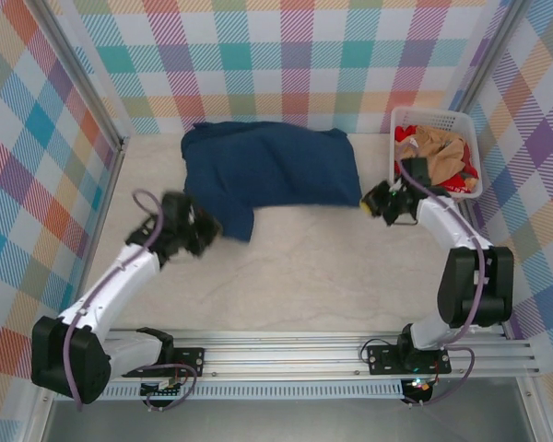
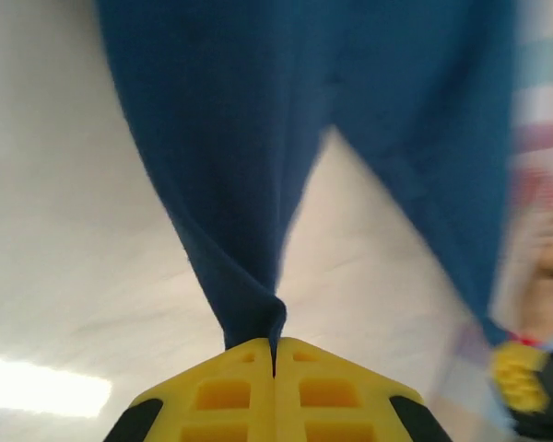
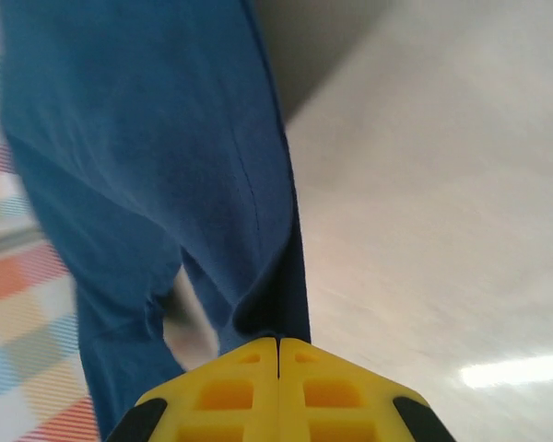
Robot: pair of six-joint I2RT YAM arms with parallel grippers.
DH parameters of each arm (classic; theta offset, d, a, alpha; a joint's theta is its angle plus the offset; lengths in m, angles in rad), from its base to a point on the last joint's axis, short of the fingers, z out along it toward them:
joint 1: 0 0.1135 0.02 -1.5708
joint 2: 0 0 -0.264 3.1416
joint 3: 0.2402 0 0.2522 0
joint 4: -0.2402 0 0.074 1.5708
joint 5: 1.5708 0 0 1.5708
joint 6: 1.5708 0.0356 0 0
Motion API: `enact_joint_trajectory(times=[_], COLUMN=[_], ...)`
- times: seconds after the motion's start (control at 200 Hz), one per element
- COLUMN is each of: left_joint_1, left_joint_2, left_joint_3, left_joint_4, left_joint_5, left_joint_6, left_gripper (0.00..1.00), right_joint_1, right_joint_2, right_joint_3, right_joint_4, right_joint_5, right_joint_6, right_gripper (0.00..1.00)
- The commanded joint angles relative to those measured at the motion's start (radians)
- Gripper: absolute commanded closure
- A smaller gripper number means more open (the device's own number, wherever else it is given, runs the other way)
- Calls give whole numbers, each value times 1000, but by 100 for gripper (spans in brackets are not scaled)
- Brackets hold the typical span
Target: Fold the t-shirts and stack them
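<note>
– Where's the blue shirt [image 1: 272, 166]?
– Twelve o'clock, pinched tight by left gripper [image 2: 275, 348] and right gripper [image 3: 278, 343].
– Nearby?
– A white basket [image 1: 438, 112] at two o'clock; its red and tan shirts [image 1: 440, 152] bunch together.

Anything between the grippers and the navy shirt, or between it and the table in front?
Nothing visible. Left gripper and right gripper are each shut on the shirt's edge. The basket sits off to its right.

Navy t-shirt [image 1: 272, 166] near white basket [image 1: 435, 113]
</note>
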Motion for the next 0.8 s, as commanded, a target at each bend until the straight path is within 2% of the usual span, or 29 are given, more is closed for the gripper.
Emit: enact_joint_trajectory(times=[0.0,0.08,0.185,0.54,0.69,0.795], left_joint_1=[-45,-51,-69,-188,-217,-211], left_joint_2=[-89,-44,6,-73,-162,-179], left_joint_3=[-218,-331,-344,-197,-112,47], left_joint_4=[141,234,230,-1,-107,-200], left_joint_5=[-64,-60,-44,-94,-144,-275], left_joint_6=[-150,-184,-180,-224,-218,-151], left_gripper=[100,100,100,100,100,100], right_joint_1=[41,58,65,69,70,73], right_joint_2=[51,110,145,18,-33,-84], right_joint_3=[-56,-75,-73,-77,-47,-3], right_joint_4=[3,-29,-101,-288,-312,-281], right_joint_5=[35,73,146,380,374,323], right_joint_6=[-64,-91,-124,-154,-195,-223], right_gripper=[100,100,100,100,100,100])
